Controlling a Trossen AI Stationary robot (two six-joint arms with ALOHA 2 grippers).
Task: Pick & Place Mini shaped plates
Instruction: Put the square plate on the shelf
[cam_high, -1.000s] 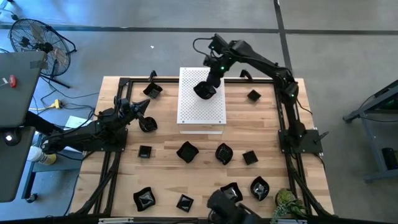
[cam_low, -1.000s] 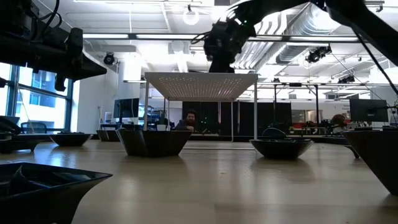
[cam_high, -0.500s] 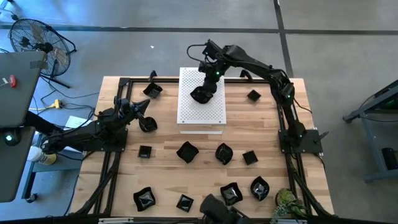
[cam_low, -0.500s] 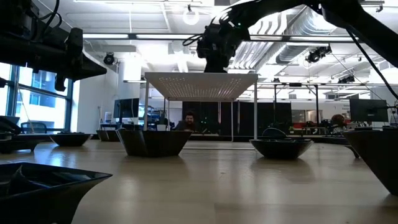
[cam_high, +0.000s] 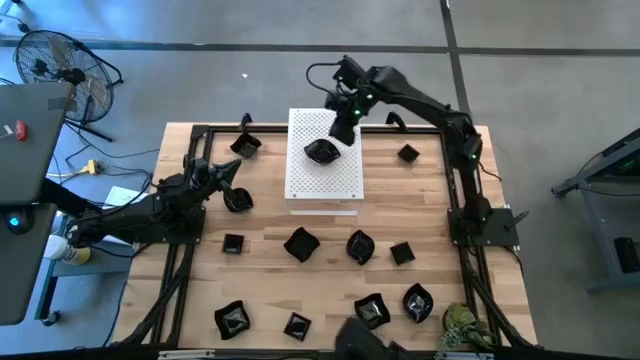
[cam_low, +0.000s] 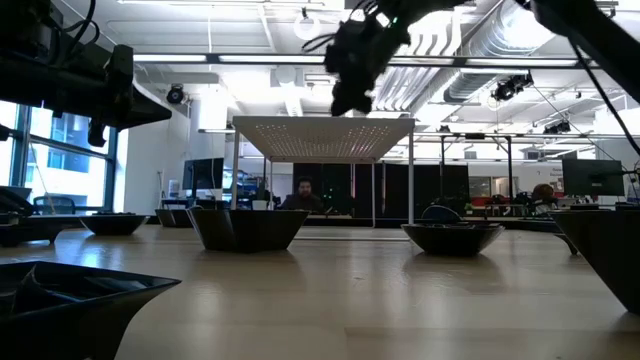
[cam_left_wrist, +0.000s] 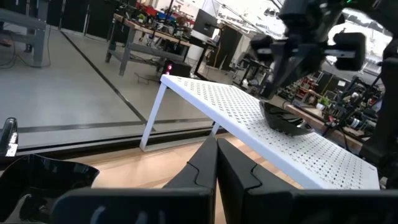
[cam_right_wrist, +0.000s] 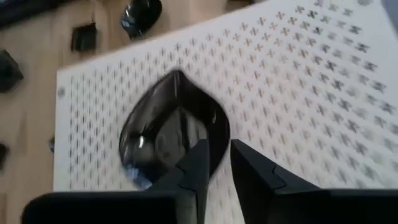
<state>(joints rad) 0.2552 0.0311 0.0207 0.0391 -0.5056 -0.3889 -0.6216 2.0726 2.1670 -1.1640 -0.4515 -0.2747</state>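
Observation:
A black mini shaped plate (cam_high: 321, 152) with a pointed rim lies on its base on the white perforated board (cam_high: 326, 185), also seen in the right wrist view (cam_right_wrist: 171, 127). My right gripper (cam_high: 338, 132) hovers just above its far side. It is nearly shut, and its fingers (cam_right_wrist: 219, 163) stand over the plate's rim without touching it. My left gripper (cam_high: 238, 168) waits shut at the table's left, next to another plate (cam_high: 238, 199). Several more black plates lie scattered on the wooden table.
Black plates lie at the far left (cam_high: 245, 144), far right (cam_high: 407, 153), across the middle (cam_high: 300, 243) (cam_high: 360, 246) and along the near edge (cam_high: 232, 320) (cam_high: 417, 301). The board stands raised on legs (cam_left_wrist: 152, 118). A small plant (cam_high: 460, 325) sits at the near right corner.
My right gripper carried the plate a little toward the table's left and down onto the white board, then opened and let go. It has since risen and drawn back toward the far edge. The plate stays on the board.

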